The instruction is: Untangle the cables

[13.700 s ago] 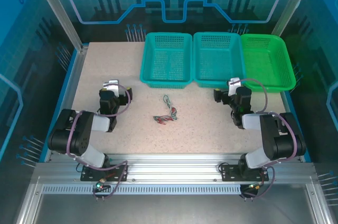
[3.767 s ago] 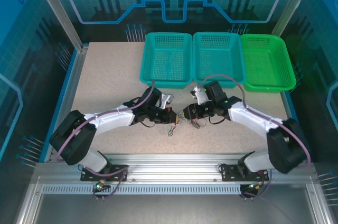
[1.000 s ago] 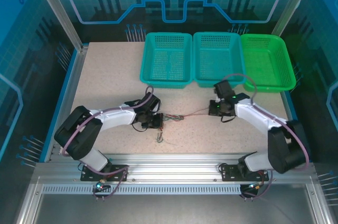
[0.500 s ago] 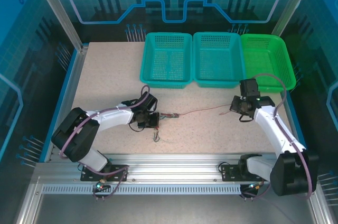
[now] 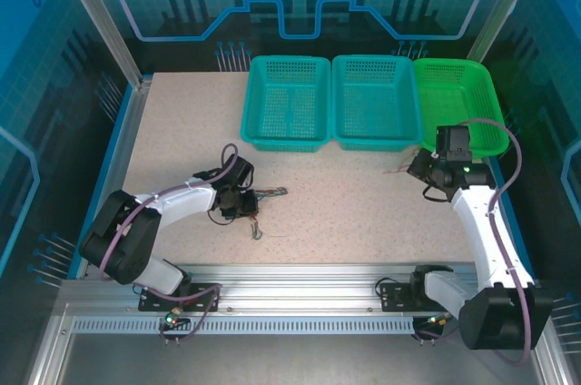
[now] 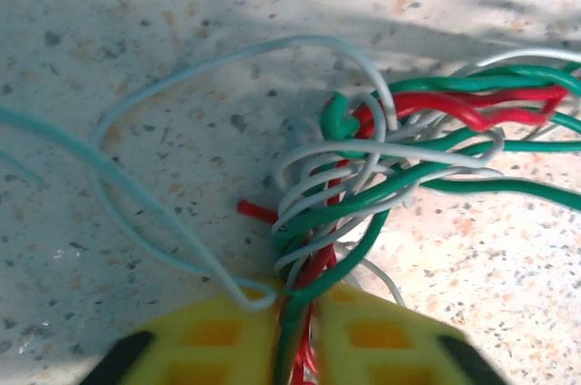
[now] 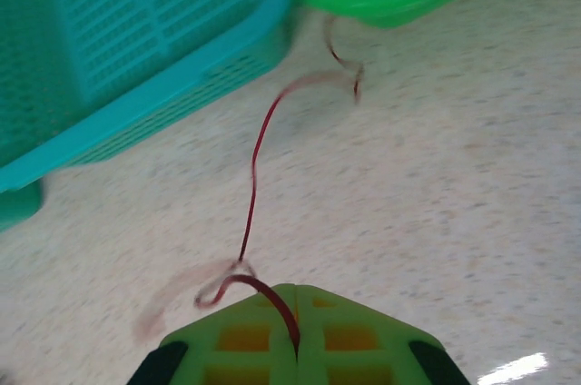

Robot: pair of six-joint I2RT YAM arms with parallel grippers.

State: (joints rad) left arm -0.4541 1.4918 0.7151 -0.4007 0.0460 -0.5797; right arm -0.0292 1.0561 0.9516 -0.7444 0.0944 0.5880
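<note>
Leftward, the speckled, stone-like counter point(image 5: 172, 122) lies bare from its blue-edged left rim to the left arm, with open room behind and in front of it. The left tool point(image 5: 243, 207) sits low on the counter left of centre, its yellow pads point(image 6: 218, 330) pressed together on the cables point(image 5: 265, 193). In the left wrist view the left tool point(image 6: 295, 317) pinches the base of the cables point(image 6: 381, 158), a knot of thin, glossy wires in three colours: white, green and red, looped over one another and fanning out to the right on the counter, with one pale loop swinging left. Past the knot a wide strip of bare counter runs to the right arm. At the far edge stand three plastic mesh baskets touching side by side: two teal point(image 5: 289, 60) point(image 5: 372, 59) and one green point(image 5: 454, 64). The right tool point(image 5: 420, 167) is just in front of the green basket, near the counter's right edge. Its lime pads point(image 7: 354, 330) are closed on one red wire point(image 7: 253, 176), a single thin curling strand that reaches toward the basket walls, well apart from the knot.
</note>
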